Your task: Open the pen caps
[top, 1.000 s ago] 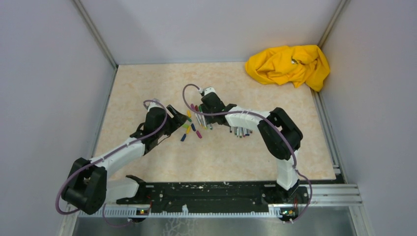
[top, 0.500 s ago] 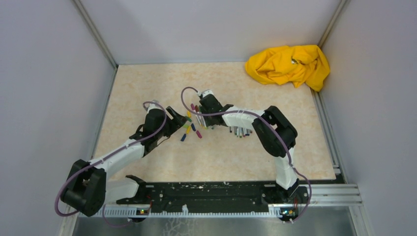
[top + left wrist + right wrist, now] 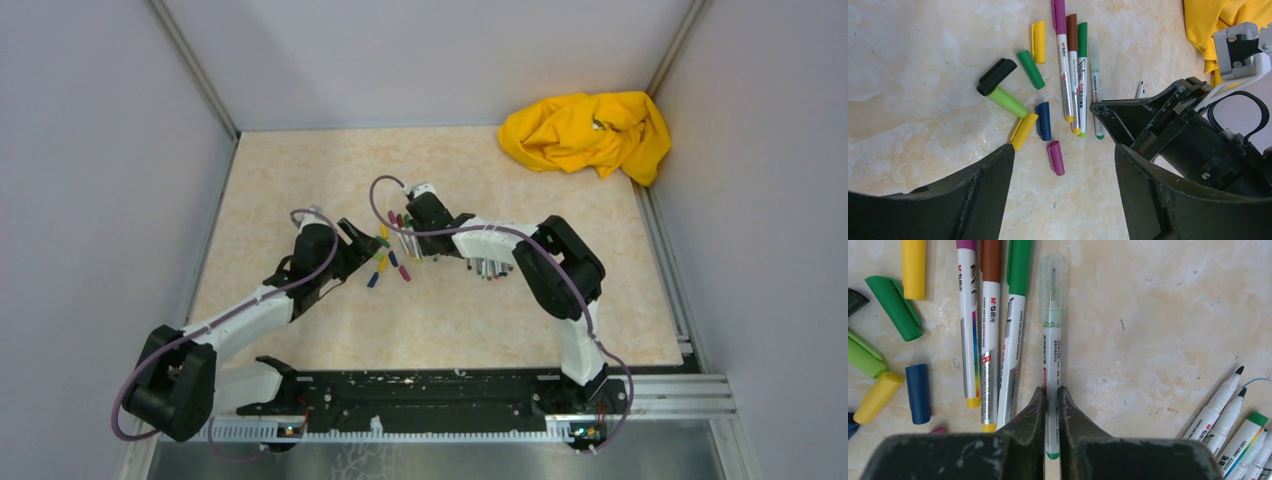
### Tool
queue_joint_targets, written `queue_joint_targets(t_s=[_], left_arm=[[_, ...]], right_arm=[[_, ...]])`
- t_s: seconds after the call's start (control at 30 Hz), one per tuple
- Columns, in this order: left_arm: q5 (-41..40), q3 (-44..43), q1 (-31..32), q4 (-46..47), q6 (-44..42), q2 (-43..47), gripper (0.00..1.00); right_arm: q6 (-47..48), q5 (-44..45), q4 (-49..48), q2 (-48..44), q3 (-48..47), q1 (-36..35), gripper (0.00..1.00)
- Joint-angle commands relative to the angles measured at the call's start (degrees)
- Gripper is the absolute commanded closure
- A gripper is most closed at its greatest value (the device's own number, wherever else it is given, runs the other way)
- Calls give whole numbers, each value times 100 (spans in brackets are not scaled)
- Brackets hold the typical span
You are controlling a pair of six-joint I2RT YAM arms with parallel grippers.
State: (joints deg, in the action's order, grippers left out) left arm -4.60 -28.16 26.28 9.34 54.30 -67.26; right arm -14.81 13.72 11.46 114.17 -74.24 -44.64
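Loose caps (image 3: 1043, 121) and pens (image 3: 1074, 75) clutter the worktop's (image 3: 300, 170) middle; a yellow cloth (image 3: 585, 130) fills its far right corner; bare surface lines the left edge.

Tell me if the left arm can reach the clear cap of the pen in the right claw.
Probably yes: left claw is open, the clear cap juts beyond the right claw; a green-capped pen crowds it.

Loose pen caps (image 3: 1043, 121) beside pens (image 3: 1064, 75) (capped)

Both arms reach forward and inward, the left pincer (image 3: 1063, 150) spread wide, the right pincer (image 3: 1050, 391) clamped on a pen (image 3: 1052, 350).
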Motion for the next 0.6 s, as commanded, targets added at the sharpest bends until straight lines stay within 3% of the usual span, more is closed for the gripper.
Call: queue_joint_targets(t_s=[0.0,0.33,0.57], left_arm=[[172,74,26,333,116,16,21],[873,157,50,1152,223,-256,20],[919,201,298,1482,345,-382,19]], right_arm=[[-153,-101,-130,-179,376,-64,100],[-219,-318,-748,-1489,1307,-62,100],[-348,-394,-1059,-2405,2035,-118,100]])
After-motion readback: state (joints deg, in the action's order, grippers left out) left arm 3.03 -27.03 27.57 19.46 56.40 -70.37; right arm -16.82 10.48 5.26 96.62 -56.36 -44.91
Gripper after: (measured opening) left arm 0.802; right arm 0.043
